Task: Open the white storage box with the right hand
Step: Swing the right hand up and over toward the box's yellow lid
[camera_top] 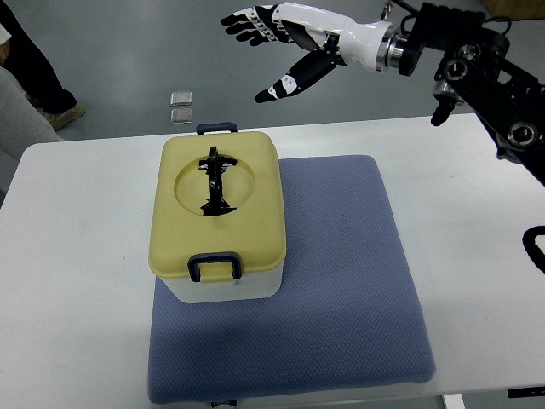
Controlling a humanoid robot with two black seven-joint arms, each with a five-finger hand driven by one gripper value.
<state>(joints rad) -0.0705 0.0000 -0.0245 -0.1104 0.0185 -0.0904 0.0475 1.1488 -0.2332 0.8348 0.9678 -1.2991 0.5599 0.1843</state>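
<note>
**Top view: box latched, my right hand high and empty**

Top view is all I have. The white storage box (220, 288) sits on the left part of a blue padded mat (341, 281), which lies on the white surface (77, 256). Its pale yellow lid (255, 213) is still seated, with a folded black carry handle (215, 182) lying flat in a round recess at the centre. A dark blue latch (215, 266) hangs over the near edge, and a second latch (216, 129) shows at the far edge.

My right hand (285, 51) hangs beyond the far edge of the surface, well apart from the box, fingers spread and holding nothing. The left hand is not in view. Two small grey squares (181, 106) lie on the floor past the surface, and a person's leg and shoe (43, 85) show at the upper left.

I judge the box to be rigid moulded plastic, light if empty, with a smooth lid that will be slippery under hard fingertips. The soft mat may let it rock or slide when I push on it. I would not pull the handle first; that probably lifts the whole box. I would hook a fingertip under the far latch, flip it outward, do the same at the near one, then lift the lid by its rim.
</note>
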